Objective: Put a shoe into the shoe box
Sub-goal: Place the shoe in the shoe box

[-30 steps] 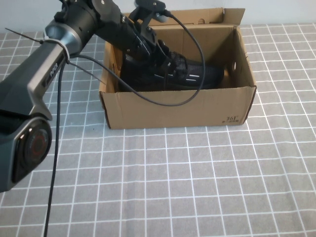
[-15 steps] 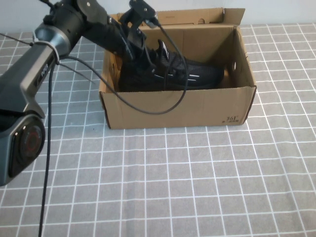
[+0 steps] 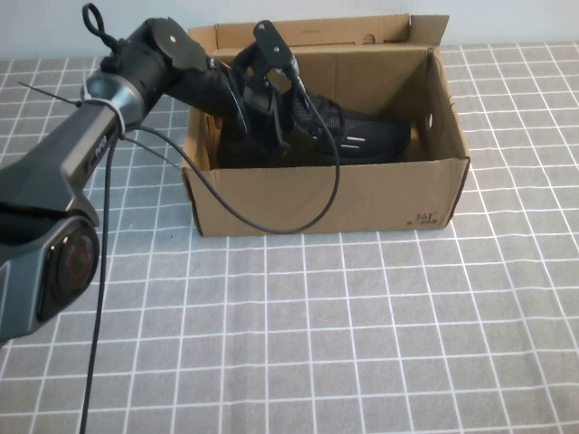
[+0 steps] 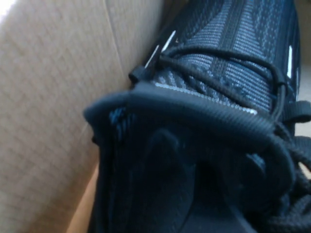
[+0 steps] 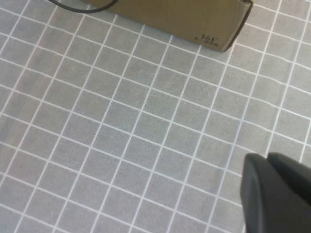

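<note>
The black mesh shoe (image 3: 362, 136) lies inside the brown cardboard shoe box (image 3: 326, 194), toe toward the box's right end. My left gripper (image 3: 271, 122) reaches down into the left part of the box and is shut on the shoe at its heel collar. The left wrist view shows the shoe's collar and laces (image 4: 218, 73) close up against the box's inner wall (image 4: 53, 97). My right gripper (image 5: 267, 158) is shut and empty, hovering over the checked cloth in front of the box's "361" corner (image 5: 209, 34). It does not show in the high view.
A black cable (image 3: 298, 212) hangs from the left arm and loops over the box's front wall. The box's back flap (image 3: 362, 32) stands up. A grey cloth with white grid lines (image 3: 362, 334) covers the table.
My left gripper has sunk lower into the box with the shoe's heel and turned. The shoe's heel end now sits lower, and the cable loop has shifted.
</note>
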